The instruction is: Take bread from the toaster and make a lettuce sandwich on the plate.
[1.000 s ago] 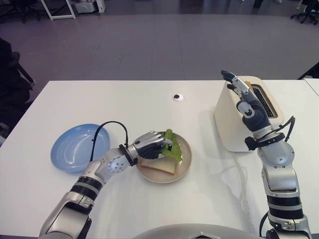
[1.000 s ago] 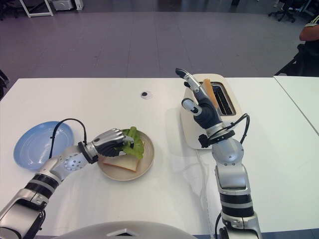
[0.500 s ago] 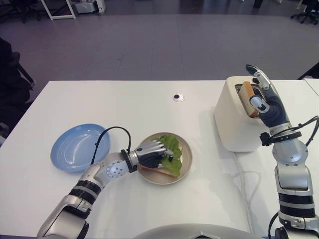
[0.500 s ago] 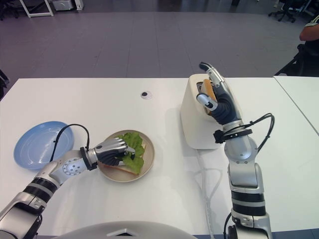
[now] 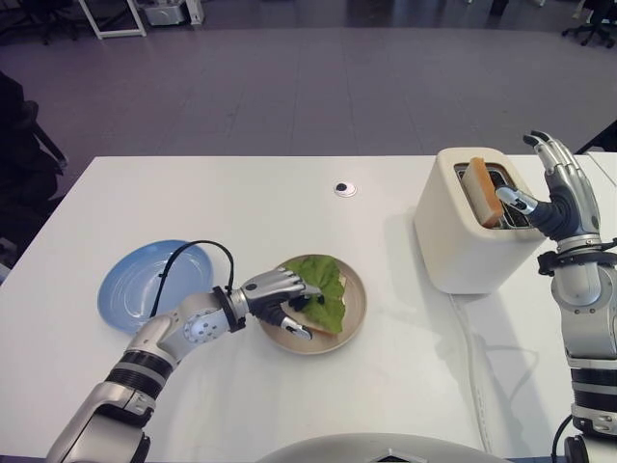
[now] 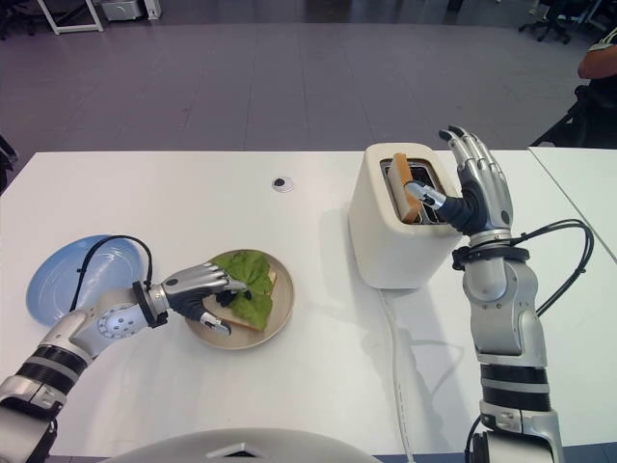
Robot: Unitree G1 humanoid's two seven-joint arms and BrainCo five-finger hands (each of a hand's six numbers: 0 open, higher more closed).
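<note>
Proceeding from the left: a blue plate is lying unused. The left hand is being rested, fingers slack and gripping nothing, against the lettuce, which is being carried by a bread slice on the beige plate. Further right, the toaster is presenting a second slice upright in its slot. The right hand is being held spread and empty just beside it. That slice is being judged light, stiff and crumbly, so it should be pinched by its flat faces near the exposed top edge.
</note>
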